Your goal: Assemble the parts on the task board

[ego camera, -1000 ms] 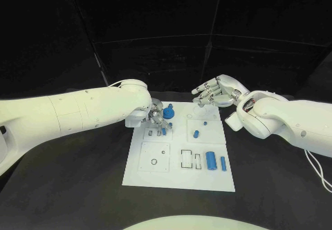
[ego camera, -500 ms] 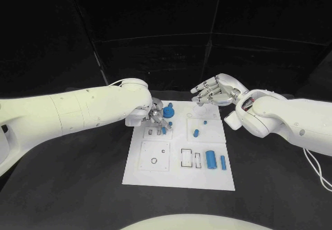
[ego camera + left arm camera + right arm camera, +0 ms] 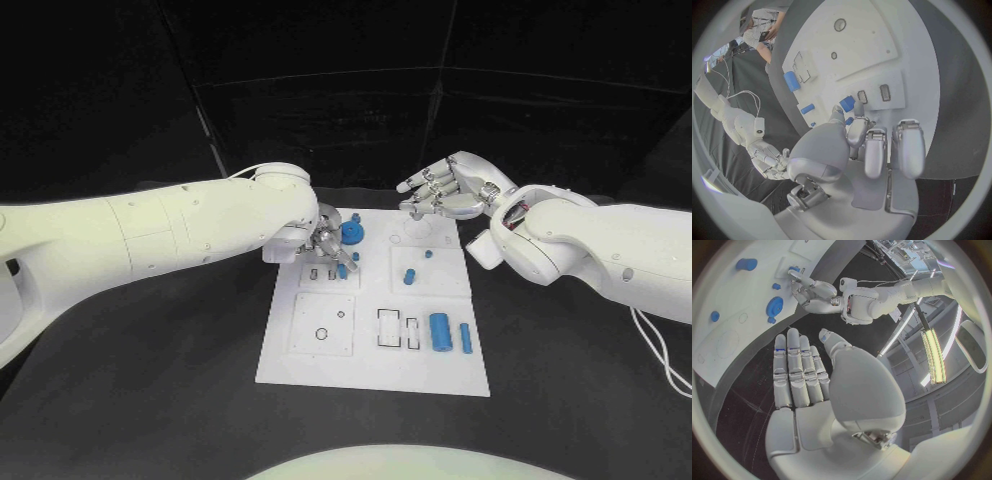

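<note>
- Down on the black table (image 3: pixel 173 400) lies the white task board (image 3: pixel 372 360), lengthwise away from the robot.
- Left hand (image 3: pixel 325 245) is low over the board's far left part, fingers curled down around a small blue part (image 3: pixel 846 104); whether it truly grips the piece, I cannot tell.
- Just beside that hand stands a round blue part (image 3: pixel 353 236), near the board's far edge.
- Right hand (image 3: pixel 450 193) hangs above the board's far right corner, palm open, fingers straight and side by side, holding nothing.
- Two small blue parts (image 3: pixel 410 276) sit on the middle right panel.
- Near the right edge, a thick blue cylinder (image 3: pixel 440 334) lies beside a slim blue bar (image 3: pixel 466 339), close but apart.
</note>
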Available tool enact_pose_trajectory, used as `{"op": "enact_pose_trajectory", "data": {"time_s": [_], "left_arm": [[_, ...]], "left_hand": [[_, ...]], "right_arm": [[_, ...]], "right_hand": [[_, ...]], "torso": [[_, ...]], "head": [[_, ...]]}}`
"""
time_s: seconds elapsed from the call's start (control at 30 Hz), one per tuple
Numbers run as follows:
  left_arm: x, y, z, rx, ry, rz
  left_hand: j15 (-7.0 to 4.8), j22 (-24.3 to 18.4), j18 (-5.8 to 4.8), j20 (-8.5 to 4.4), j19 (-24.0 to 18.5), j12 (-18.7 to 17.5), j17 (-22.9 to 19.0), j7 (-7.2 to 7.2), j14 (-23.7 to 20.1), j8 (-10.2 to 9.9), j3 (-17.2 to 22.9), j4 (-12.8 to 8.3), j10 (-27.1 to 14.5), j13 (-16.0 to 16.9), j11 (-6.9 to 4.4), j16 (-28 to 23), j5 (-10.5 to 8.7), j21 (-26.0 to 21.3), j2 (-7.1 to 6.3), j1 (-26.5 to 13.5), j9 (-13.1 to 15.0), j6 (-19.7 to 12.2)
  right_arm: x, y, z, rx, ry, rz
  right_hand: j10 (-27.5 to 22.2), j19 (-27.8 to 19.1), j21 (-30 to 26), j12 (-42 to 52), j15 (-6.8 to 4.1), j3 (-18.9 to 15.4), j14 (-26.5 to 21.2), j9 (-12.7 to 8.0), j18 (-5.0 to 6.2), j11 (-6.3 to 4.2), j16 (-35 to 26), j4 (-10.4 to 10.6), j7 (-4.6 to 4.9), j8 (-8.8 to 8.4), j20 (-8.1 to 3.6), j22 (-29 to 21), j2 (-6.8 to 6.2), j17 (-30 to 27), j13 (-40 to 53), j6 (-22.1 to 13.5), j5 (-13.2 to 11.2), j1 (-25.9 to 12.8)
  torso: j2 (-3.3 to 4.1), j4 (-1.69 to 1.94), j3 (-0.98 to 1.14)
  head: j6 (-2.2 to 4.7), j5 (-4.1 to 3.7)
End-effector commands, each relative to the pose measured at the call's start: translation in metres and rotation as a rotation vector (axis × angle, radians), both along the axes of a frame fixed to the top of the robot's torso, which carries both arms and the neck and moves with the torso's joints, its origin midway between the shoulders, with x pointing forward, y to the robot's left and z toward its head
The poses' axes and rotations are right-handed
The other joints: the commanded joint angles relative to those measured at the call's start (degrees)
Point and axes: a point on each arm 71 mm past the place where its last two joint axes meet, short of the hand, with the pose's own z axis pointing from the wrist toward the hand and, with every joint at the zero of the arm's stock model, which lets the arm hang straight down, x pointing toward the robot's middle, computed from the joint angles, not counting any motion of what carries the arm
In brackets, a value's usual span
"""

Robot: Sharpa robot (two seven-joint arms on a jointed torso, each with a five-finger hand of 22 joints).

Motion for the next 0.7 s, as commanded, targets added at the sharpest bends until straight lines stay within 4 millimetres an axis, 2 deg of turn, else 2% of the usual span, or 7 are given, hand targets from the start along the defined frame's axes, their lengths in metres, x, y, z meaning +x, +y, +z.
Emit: {"op": "enact_pose_trajectory", "data": {"time_s": [0.03, 0.23, 0.43, 0.7], "left_arm": [[-0.0012, 0.0000, -0.0003, 0.016, 0.010, -0.010], [-0.0019, -0.0005, -0.0006, 0.018, 0.015, -0.014], [-0.0020, -0.0008, -0.0007, 0.019, 0.017, -0.016], [-0.0015, 0.0004, -0.0007, 0.019, 0.016, -0.013]], "left_hand": [[0.53, 0.03, -0.26, 0.38, 1.68, -0.35, 15.09, -0.07, 5.95, 0.39, 0.20, -0.27, -0.57, -0.08, -0.02, 0.18, -0.10, -0.23, 0.01, 0.58, 0.05, -0.40], [0.53, 0.03, -0.26, 0.38, 1.68, -0.35, 15.09, -0.07, 5.95, 0.39, 0.20, -0.27, -0.57, -0.08, -0.02, 0.18, -0.10, -0.23, 0.01, 0.58, 0.05, -0.40], [0.53, 0.03, -0.26, 0.38, 1.68, -0.35, 15.09, -0.07, 5.95, 0.39, 0.20, -0.27, -0.57, -0.08, -0.02, 0.18, -0.10, -0.23, 0.01, 0.58, 0.05, -0.40], [0.52, 0.01, -0.25, 0.39, 1.66, -0.51, 15.09, -0.11, 5.95, 0.38, 1.44, -1.58, -0.67, -0.22, -0.01, 0.18, -0.11, -0.28, 0.07, 1.40, 0.46, -0.55]], "right_arm": [[0.0003, 0.0011, 0.0017, 0.002, -0.009, 0.003], [0.0004, 0.0022, 0.0021, 0.011, -0.010, -0.001], [0.0010, 0.0030, 0.0020, 0.013, -0.010, -0.002], [0.0022, 0.0030, 0.0018, 0.012, -0.011, -0.005]], "right_hand": [[-0.33, 0.18, -0.24, -0.26, -0.03, 0.20, -0.48, -0.03, 0.23, -0.05, 0.15, -0.14, -0.08, 0.03, 0.24, -0.07, -0.16, -0.09, -0.07, -0.41, 0.34, 0.41], [-0.42, 0.15, -0.38, -0.28, 0.06, 0.14, -0.60, -0.04, 0.21, 0.04, 0.17, 0.03, -0.01, 0.01, 0.30, -0.13, -0.20, -0.14, -0.13, -0.60, 0.22, 0.09], [-0.47, 0.14, -0.44, -0.29, 0.10, 0.12, -0.67, -0.04, 0.21, 0.07, 0.17, 0.10, 0.02, 0.01, 0.33, -0.16, -0.20, -0.16, -0.15, -0.66, 0.14, -0.02], [-0.52, 0.13, -0.48, -0.30, 0.12, 0.12, -0.72, -0.04, 0.20, 0.09, 0.17, 0.13, 0.03, 0.00, 0.35, -0.18, -0.20, -0.18, -0.17, -0.71, 0.12, -0.08]], "torso": [[0.00, -0.04, 0.00], [0.01, -0.07, -0.01], [0.00, -0.02, 0.01], [-0.02, -0.02, 0.02]], "head": [[-0.05, 0.08], [-0.18, 0.35], [-0.21, 0.26], [-0.23, 0.32]]}}
